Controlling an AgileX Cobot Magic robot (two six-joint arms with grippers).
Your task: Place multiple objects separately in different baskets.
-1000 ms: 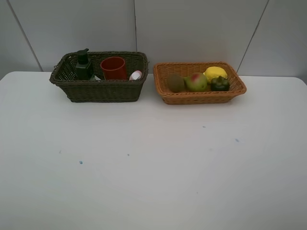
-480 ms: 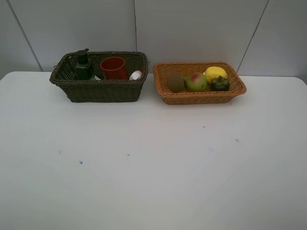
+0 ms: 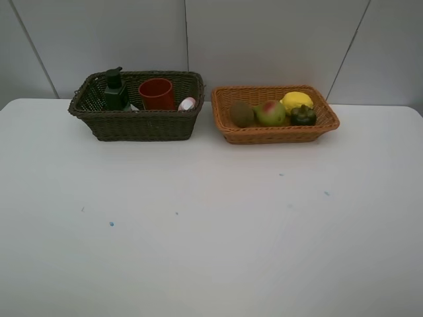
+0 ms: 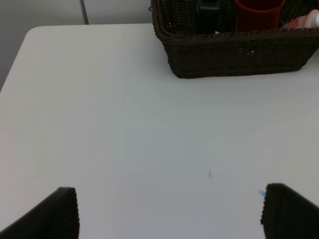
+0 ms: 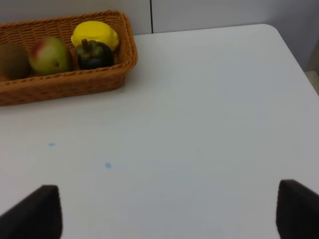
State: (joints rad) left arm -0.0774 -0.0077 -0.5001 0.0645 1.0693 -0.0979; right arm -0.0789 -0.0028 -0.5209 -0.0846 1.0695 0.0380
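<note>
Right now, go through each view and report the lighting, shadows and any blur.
Exterior high view: even, soft light, faint shadows under the dark basket and orange basket, no glare on the table. Left wrist view: sharp on the basket, the open left gripper fingertips dark and soft-edged. Right wrist view: slightly soft overall, the open right gripper fingertips blurred.

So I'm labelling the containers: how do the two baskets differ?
The dark basket is olive-brown with taller walls; the orange basket is orange-brown and shallower. The dark basket holds a pump bottle and red cup; the orange basket holds fruit, including a lemon. Both are rectangular wicker, side by side on the table's far side.
</note>
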